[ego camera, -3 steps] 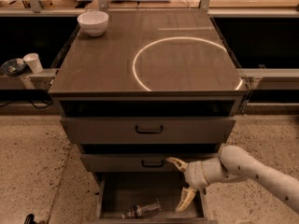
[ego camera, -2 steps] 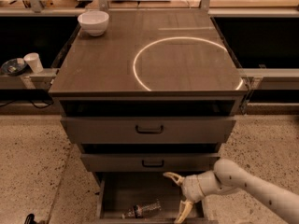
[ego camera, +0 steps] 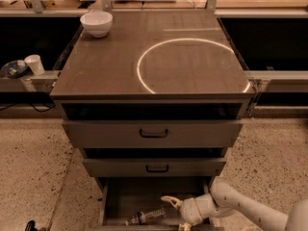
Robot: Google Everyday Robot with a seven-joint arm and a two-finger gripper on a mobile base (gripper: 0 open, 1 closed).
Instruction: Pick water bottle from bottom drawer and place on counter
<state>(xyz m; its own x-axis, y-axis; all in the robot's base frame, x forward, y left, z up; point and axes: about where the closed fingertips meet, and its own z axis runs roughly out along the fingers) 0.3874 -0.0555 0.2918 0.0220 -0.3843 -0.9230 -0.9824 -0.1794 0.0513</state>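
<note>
- Step in hand: the reach. My gripper (ego camera: 173,212) is in the bottom drawer (ego camera: 109,207), jaws wide apart, empty.
- The water bottle (ego camera: 147,216) lies on the drawer floor just left, apparently untouched.
- Next: straddle it, then close.

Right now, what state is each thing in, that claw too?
bottom drawer: pulled open.
water bottle: lying on its side inside it, not gripped.
gripper: open, low in the drawer, right of the bottle.
upper drawers: pulled out a little.
white bowl: upright on the counter.
paper cup: upright.
</note>
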